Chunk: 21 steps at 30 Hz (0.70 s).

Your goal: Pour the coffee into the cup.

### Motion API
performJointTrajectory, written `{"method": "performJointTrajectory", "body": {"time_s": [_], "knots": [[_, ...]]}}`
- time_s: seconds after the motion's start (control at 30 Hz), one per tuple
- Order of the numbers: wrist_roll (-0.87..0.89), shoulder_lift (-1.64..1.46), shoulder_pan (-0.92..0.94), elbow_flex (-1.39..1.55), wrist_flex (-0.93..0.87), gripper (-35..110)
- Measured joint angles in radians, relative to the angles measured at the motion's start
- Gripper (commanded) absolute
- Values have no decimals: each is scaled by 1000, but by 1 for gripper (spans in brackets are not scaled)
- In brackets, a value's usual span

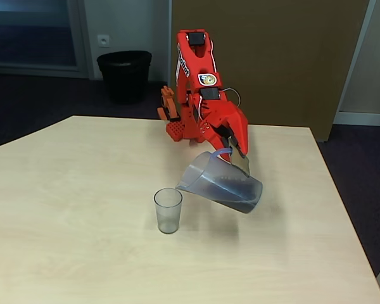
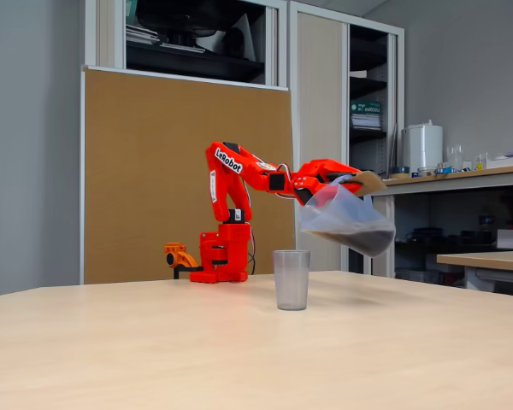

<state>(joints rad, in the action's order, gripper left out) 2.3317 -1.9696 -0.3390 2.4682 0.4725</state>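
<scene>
Nearest me in the fixed view from the table's front, I see a wide band of bare pale wood-grain table (image 1: 63,240), smooth and matte, with its front and right edges well clear of everything on it. The cup (image 1: 168,210) stands upright in the middle of that surface, a small clear, grey-tinted tumbler with tapered sides; I can't see liquid in it. The low side view shows the cup (image 2: 291,279) alone, with open table to both sides.

Just beside and above the cup, the jug (image 1: 220,183) hangs in the air, tipped steeply, its spout toward the cup's rim and close above it. It is translucent, bluish plastic. The coffee (image 1: 244,201) lies pooled dark in the lower, far end; from the side the coffee (image 2: 366,242) stretches along the jug's (image 2: 346,220) lower side, from the base end nearly to the spout.

The gripper (image 1: 233,151) is clamped on the jug's handle, red fingers around it; in the side view I see the gripper (image 2: 335,181) reaching out level from the arm.

Behind, the red arm's base (image 1: 183,130) sits at the table's far edge. Beyond it stand a brown board (image 1: 272,57) and a black bin (image 1: 124,75) on the floor.
</scene>
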Motion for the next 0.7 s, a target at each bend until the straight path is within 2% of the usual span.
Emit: {"method": "performJointTrajectory", "body": {"time_s": [0.7], "knots": [[156,-3,20,69,126,0]]}}
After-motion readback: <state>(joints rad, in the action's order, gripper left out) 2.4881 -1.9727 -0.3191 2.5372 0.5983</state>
